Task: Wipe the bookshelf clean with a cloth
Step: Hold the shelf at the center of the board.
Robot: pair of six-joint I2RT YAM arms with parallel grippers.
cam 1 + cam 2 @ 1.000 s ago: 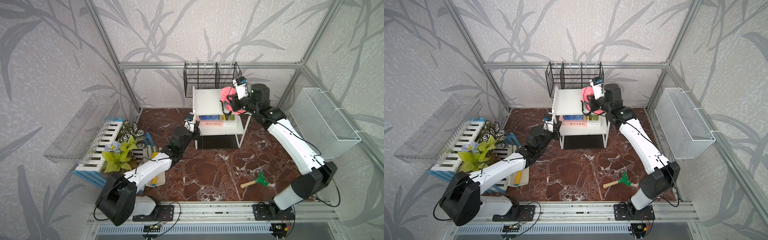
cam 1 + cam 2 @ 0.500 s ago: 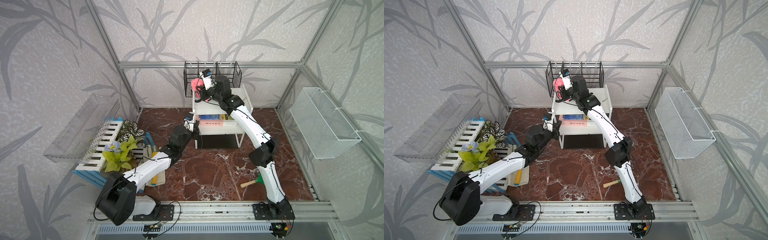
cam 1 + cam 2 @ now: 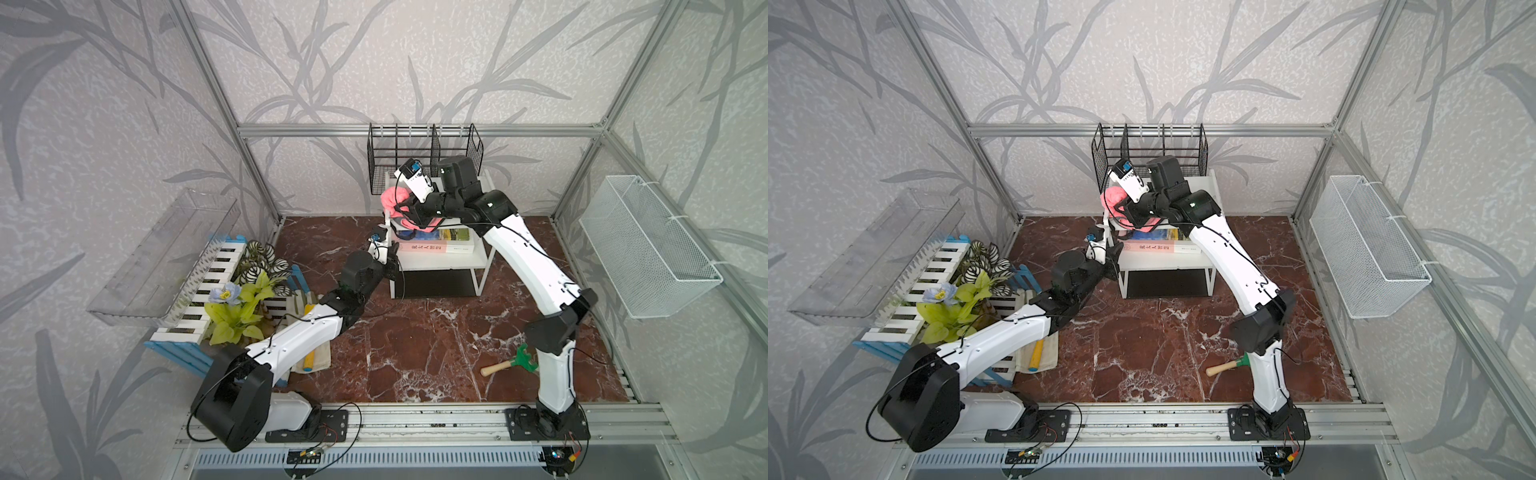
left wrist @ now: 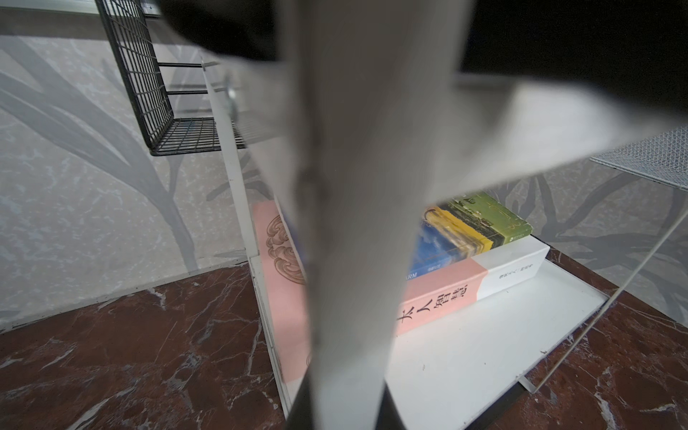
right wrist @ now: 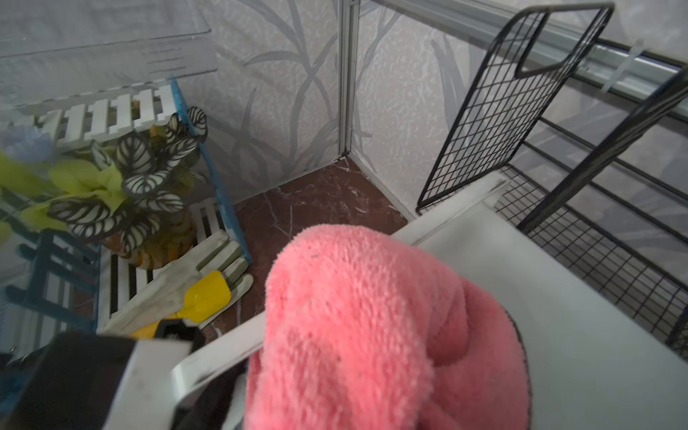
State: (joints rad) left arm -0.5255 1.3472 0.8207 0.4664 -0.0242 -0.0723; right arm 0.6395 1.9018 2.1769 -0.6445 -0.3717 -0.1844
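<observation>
Clamping bookshelf (image 3: 440,259) post with left gripper (image 3: 390,254); clutching cloth (image 5: 353,316) with right gripper (image 3: 402,208); reading "ARM" on book (image 4: 433,247) solely via left wrist.

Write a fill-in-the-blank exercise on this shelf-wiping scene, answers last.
1. The right gripper holds the ___ cloth.
2. The cloth sits at the edge of the bookshelf's ___ board.
3. Two ___ lie stacked on its middle board.

Missing words: pink; top; books.
</observation>
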